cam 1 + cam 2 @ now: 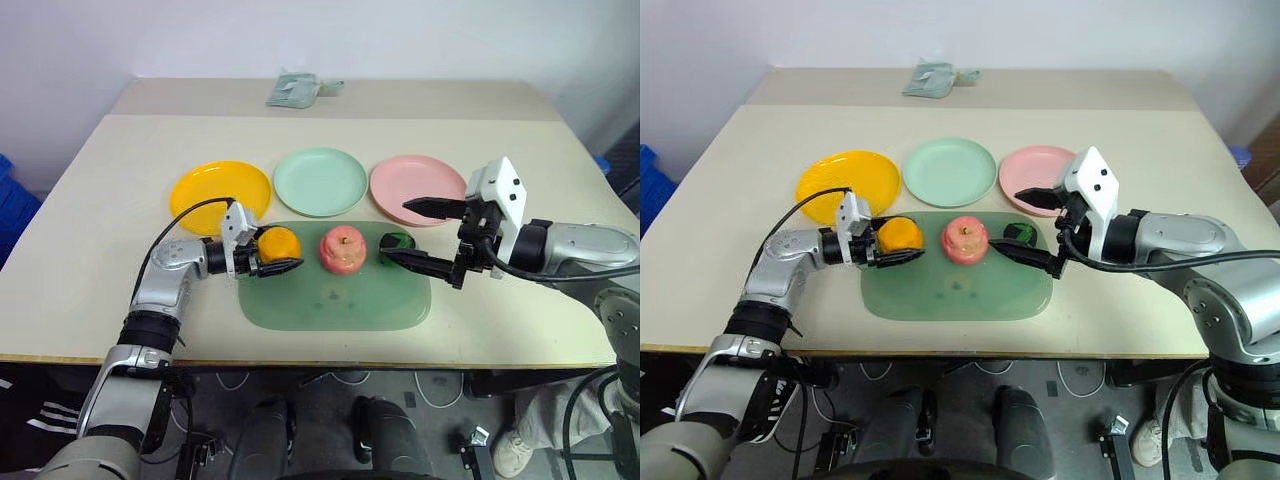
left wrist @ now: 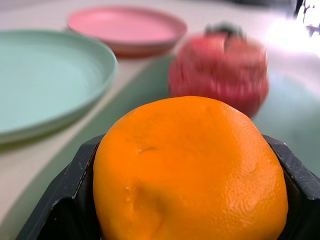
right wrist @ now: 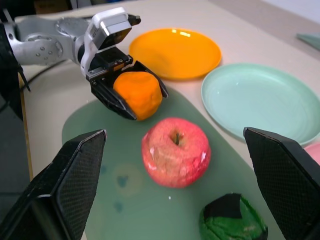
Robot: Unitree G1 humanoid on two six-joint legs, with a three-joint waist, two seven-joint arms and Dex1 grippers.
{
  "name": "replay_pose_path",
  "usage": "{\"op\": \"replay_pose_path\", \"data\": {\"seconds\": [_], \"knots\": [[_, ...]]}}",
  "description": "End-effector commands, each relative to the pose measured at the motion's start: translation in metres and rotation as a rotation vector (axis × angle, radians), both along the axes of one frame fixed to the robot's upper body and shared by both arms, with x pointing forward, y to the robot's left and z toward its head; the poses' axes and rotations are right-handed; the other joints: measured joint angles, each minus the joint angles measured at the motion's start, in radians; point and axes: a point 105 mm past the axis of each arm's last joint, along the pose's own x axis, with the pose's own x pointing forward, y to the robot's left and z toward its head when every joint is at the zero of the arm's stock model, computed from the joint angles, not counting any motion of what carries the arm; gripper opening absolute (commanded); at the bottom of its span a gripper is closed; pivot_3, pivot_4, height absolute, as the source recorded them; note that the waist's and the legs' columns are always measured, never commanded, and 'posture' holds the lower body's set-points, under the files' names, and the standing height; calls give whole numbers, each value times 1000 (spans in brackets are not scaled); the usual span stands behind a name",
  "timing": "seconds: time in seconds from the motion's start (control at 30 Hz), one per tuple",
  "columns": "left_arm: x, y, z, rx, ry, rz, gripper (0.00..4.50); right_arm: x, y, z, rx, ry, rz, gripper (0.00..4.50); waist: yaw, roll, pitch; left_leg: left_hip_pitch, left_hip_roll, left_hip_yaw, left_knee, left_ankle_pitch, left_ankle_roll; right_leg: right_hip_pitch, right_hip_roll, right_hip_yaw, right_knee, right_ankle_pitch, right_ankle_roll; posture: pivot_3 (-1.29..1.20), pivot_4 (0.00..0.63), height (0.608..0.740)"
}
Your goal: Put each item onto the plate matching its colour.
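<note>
Nothing is on a plate yet, so I count zero of three done. All three plates sit bare in a row on the table [image 1: 90, 250] beyond the mat: yellow plate [image 1: 220, 187], mint plate [image 1: 320, 180], pink plate [image 1: 417, 188].

My left claw [image 1: 281, 254] has its two black fingers either side of the orange [image 1: 279, 243], and the left wrist cam shows the fruit sitting deep between the pads, filling the gap. I read that as clamped on it, tho I can't tell if it's lifted off the green mat [image 1: 335, 300] or resting there. The yellow plate lies just beyond and to the outer side of that claw, so the carry looks short.

The apple [image 1: 343, 249] stands upright on the mat, stem dimple up, between the two claws, just past the left claw's fingertips and apart from the orange. The dark green veg [image 1: 396, 242] sits on the mat beside the apple on the right-arm side, close by the lower finger of my right claw [image 1: 405, 232]; whether they touch I can't tell.

Right claw's fingers are spread wide apart w/ nothing between them; it hovers over the mat's right end, pointed across at the apple and veg. The pink plate is right behind it, the mint one further along.

Left to do, as I judge it: orange to yellow, apple to pink, veg to mint. A small greenish bundle [image 1: 295, 90] lies at the table's far edge, not part of the job.
</note>
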Motion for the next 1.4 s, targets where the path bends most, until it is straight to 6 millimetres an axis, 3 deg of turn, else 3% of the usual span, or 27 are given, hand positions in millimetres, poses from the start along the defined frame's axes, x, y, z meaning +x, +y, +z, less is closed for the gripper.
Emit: {"op": "replay_pose_path", "data": {"seconds": [0.03, 0.1, 0.27, 0.37, 0.47, 0.63, 0.8, 1.0, 1.03, 1.07, 1.23, 1.4], "knots": [[17, 20, 41, -107, -66, 118, 3253, 16, -6, 31, 132, -112, -88, 4500, -2, 0, 0, 0, 0, 0, 0, 0, 0, 0, 0, 0, 0, 0, 0, 0, 150, 740], [31, 32, 51, -124, -101, 234, 3253, 33, -14, 33, 162, -118, -183, 4500, -1, 0, 0, 1, 0, 0, 0, 0, 0, 0, 0, 0, 1, 0, 0, 0, 150, 740], [64, 58, 75, -192, -160, 499, 3253, 43, -6, 22, 167, -109, -201, 4500, 2, 0, 0, -1, -1, 1, 0, 0, 1, 0, 0, -1, 0, 2, 5, 0, 150, 740], [83, 81, 75, -163, -171, 722, 3253, 50, 7, 20, 187, -122, -208, 4500, 1, -1, 0, -1, -1, 2, 0, 0, 1, 0, 0, -1, 0, 3, 6, 0, 150, 740], [91, 87, 67, -130, -169, 812, 3253, 58, 19, 19, 191, -156, -225, 4500, -3, -1, 0, 0, -1, 2, 0, 0, 1, 0, 0, -1, 1, 4, 7, 0, 150, 740], [97, 84, 50, -90, -129, 858, 3253, 58, 32, 19, 179, -202, -198, 4500, 2, -1, 0, -1, -1, 2, 0, 0, 1, 0, 0, -1, 1, 3, 7, 0, 150, 740], [98, 90, 41, -55, -120, 910, 3253, 31, 48, 25, 192, -243, -36, 4500, 0, -1, 0, -1, -1, 3, -1, 0, 1, 0, 0, -1, -1, 4, 7, 0, 150, 740], [98, 92, 39, -71, -95, 910, 3253, 29, 48, 17, 158, -249, -35, 4500, 0, -1, 0, -1, -1, 2, 0, 0, 0, 0, 0, -1, 0, 4, 7, 0, 150, 740], [98, 92, 39, -65, -101, 906, 4282, 30, 48, 17, 155, -252, -36, 4500, 0, -1, 0, -1, -1, 2, 0, 0, 0, 0, 0, -1, 0, 4, 7, 0, 150, 740], [98, 91, 40, -56, -112, 902, 4474, 30, 47, 17, 155, -255, -37, 4500, 0, -1, 0, -1, -1, 2, 0, 0, 0, 0, 0, -1, 0, 4, 7, 0, 150, 740], [97, 96, 56, -57, -183, 906, 4474, 31, 46, 18, 166, -258, -41, 4500, -1, -1, 0, -1, -1, 2, 0, 0, 0, 0, 0, -1, 0, 4, 7, 0, 150, 740], [88, 81, 100, -173, -325, 768, 4474, 32, 43, 17, 158, -259, -49, 4500, 1, -1, 0, -1, -1, 2, 0, 0, 0, 0, 0, -1, 0, 4, 7, 0, 150, 740]]}}
